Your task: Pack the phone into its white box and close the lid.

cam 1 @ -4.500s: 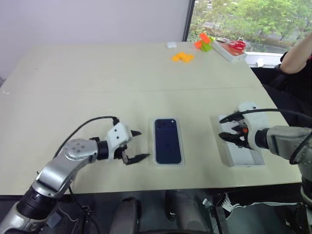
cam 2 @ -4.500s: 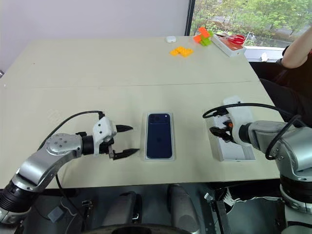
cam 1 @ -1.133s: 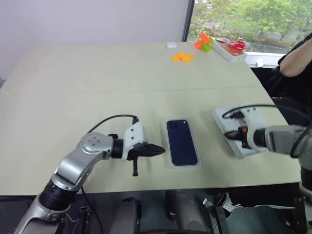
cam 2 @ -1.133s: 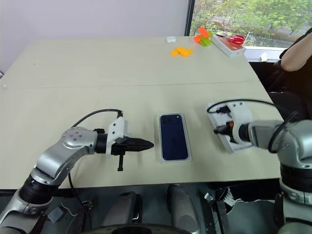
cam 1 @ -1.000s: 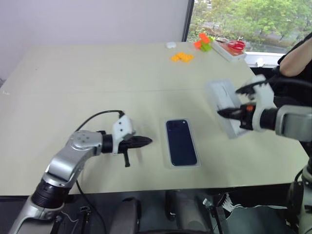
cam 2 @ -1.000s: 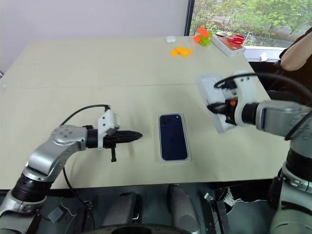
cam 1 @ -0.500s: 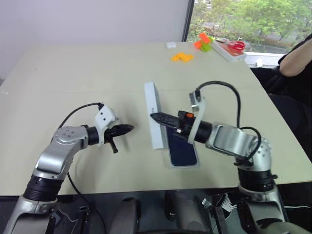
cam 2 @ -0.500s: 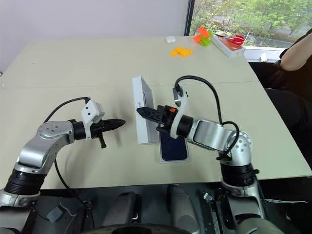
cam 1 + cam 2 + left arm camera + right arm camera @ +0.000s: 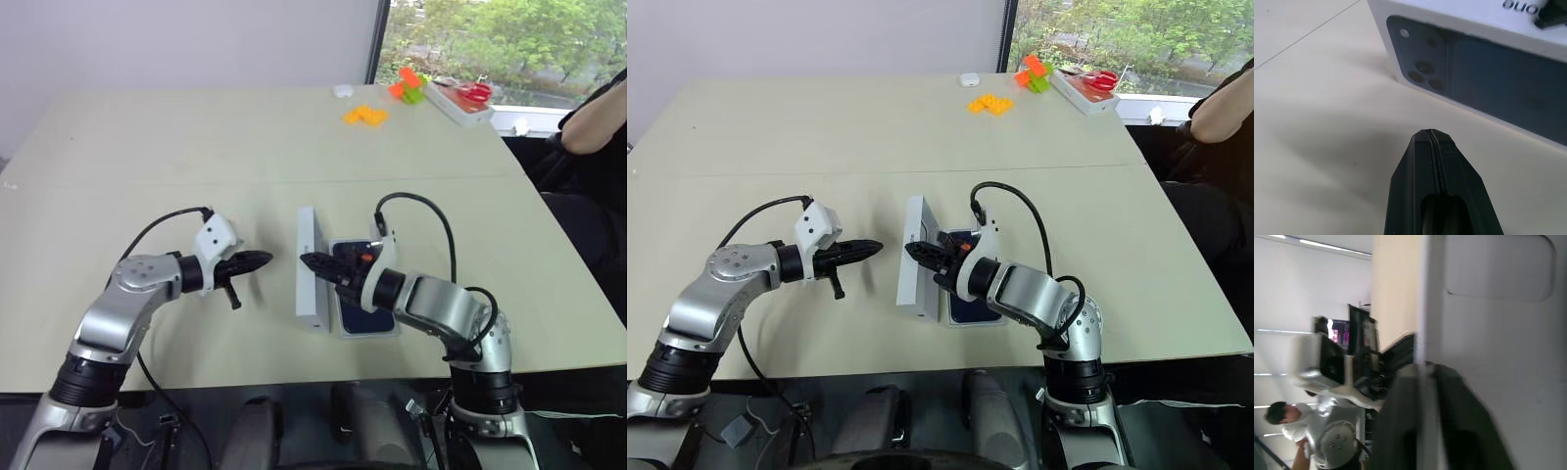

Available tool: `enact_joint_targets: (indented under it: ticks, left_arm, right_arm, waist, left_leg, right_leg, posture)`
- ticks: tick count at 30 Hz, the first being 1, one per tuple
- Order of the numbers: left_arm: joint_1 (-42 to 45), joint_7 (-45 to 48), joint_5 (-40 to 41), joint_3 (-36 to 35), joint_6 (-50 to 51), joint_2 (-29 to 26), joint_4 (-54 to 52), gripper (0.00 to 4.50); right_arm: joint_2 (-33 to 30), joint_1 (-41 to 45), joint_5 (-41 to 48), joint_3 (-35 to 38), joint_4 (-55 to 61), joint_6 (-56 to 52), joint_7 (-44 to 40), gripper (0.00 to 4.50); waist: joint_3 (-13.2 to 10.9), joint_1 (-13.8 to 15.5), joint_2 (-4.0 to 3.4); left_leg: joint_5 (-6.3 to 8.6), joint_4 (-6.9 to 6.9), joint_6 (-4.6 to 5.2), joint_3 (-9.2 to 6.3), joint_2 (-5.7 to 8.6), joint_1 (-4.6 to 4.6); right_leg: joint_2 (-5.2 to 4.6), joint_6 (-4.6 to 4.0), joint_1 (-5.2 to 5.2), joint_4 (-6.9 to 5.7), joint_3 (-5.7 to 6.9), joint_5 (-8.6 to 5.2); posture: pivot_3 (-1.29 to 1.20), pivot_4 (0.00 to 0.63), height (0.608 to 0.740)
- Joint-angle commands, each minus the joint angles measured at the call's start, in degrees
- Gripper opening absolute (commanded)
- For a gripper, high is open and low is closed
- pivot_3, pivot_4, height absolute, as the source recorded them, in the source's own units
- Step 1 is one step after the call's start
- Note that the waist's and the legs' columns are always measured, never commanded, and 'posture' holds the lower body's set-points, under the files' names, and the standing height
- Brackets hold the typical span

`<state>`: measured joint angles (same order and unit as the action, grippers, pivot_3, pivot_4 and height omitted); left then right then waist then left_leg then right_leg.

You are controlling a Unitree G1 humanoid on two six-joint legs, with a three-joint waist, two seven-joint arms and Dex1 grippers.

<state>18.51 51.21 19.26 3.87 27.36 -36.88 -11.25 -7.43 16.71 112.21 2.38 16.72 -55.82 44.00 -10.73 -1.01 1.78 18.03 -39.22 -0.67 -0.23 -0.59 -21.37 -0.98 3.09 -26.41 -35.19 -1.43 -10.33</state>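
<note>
Your right gripper (image 9: 312, 262) has its two fingers pinched on the upper edge of the lid (image 9: 308, 267) — in the right wrist view one finger (image 9: 1396, 426) lies on either side of that thin white wall. The lid stands on its long edge on the table (image 9: 147, 147), its printed dark-blue face turned toward your left arm and its plain white inside turned toward the phone (image 9: 367, 294). The lower edge of the lid rests on the table, just beside the near-left side of the phone.

The phone lies flat, glossy back up, in the white box (image 9: 369, 333), whose thin rim shows around it. Your right forearm passes over the phone, so part of the phone is hidden.

Your left gripper (image 9: 260, 260) sits to the left of the lid, apart from it, fingers pressed together into a single point that aims at the lid's printed face. In the left wrist view the closed fingers (image 9: 1432, 191) hover above bare table with the printed camera cluster of the lid just ahead — nothing is between them.

Well beyond the lid, at the far right of the table, lie some orange blocks (image 9: 366, 115), an orange-and-green cluster (image 9: 409, 84) and a white tray with red scissors (image 9: 460, 98). A person's arm (image 9: 593, 122) shows at the right edge.
</note>
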Motion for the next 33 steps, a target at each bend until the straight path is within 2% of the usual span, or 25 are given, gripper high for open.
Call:
enact_joint_targets:
  ticks: [1,4,5,12,21,25,31,33]
  left_arm:
    - [1.76,0.72,0.33,1.02,-0.16,0.72,-0.90,0.00]
    - [2.82,1.26,0.89,2.51,0.26,2.43,-1.50,0.00]
    - [3.10,1.34,0.95,3.04,0.30,2.98,-1.74,0.00]
    - [4.29,2.02,2.04,6.21,1.83,6.61,-3.87,0.00]
    - [5.70,2.14,1.58,11.45,2.77,10.28,-5.45,0.00]
    - [5.94,1.70,1.99,11.59,3.27,11.23,-6.17,0.00]
    - [6.60,-2.36,7.83,3.42,8.71,11.67,-7.52,0.00]
    - [6.96,-4.83,9.76,-1.40,12.34,10.31,-6.70,0.00]
  right_arm:
    - [-1.47,0.15,0.79,0.91,3.64,0.18,-1.13,2.49]
    - [-6.36,1.90,0.79,2.11,5.18,-0.45,-4.74,4.07]
    - [-8.70,2.76,0.79,2.74,5.12,-0.78,-5.88,4.44]
    - [-23.86,8.35,0.79,7.88,1.05,-2.95,-14.44,4.44]
    - [-35.83,8.26,-0.17,4.38,-1.92,-4.74,-17.72,4.44]
    - [-38.18,8.54,-3.63,2.76,-1.54,-4.99,-20.40,4.44]
    - [-40.95,9.29,-11.73,2.35,-0.05,-5.90,-25.55,4.44]
    - [-43.26,9.83,-18.84,1.42,1.64,-6.91,-29.48,4.44]
  waist:
    - [-0.01,-0.08,-0.01]
    - [-0.02,-0.09,-0.03]
    - [-0.04,-0.11,-0.06]
    - [-0.04,0.01,-0.05]
    - [-0.03,0.09,-0.05]
    - [-0.03,0.00,-0.05]
    - [-0.04,0.08,-0.05]
    - [-0.04,0.06,-0.05]
  left_leg:
    - [0.00,0.00,0.00,0.01,0.00,0.00]
    - [0.00,0.00,0.00,0.03,0.00,0.00]
    - [0.00,0.00,0.00,0.02,0.00,0.00]
    - [0.00,0.00,0.01,0.08,-0.01,-0.01]
    - [0.01,0.00,0.02,0.25,-0.04,-0.04]
    - [0.01,0.00,0.02,0.27,-0.05,-0.06]
    - [0.01,0.00,0.02,0.25,-0.09,-0.04]
    - [0.01,0.00,0.02,0.25,-0.09,-0.03]
  right_leg:
    - [0.00,0.00,0.00,0.00,-0.01,0.00]
    - [0.02,0.00,0.00,0.02,-0.02,0.00]
    - [0.03,0.00,0.00,0.03,-0.02,0.00]
    - [0.11,0.00,0.01,0.04,-0.03,-0.01]
    - [0.16,0.02,0.04,0.05,-0.07,-0.02]
    - [0.19,0.17,0.05,0.05,-0.09,-0.12]
    - [0.24,0.18,0.04,0.06,-0.08,-0.12]
    - [0.25,0.18,0.03,0.05,-0.08,-0.12]
  posture:
    - [0.00,0.150,0.726]
    - [0.00,0.150,0.726]
    - [0.00,0.150,0.726]
    - [0.00,0.150,0.726]
    - [0.00,0.150,0.726]
    - [0.00,0.150,0.726]
    - [0.00,0.150,0.726]
    - [0.00,0.150,0.726]
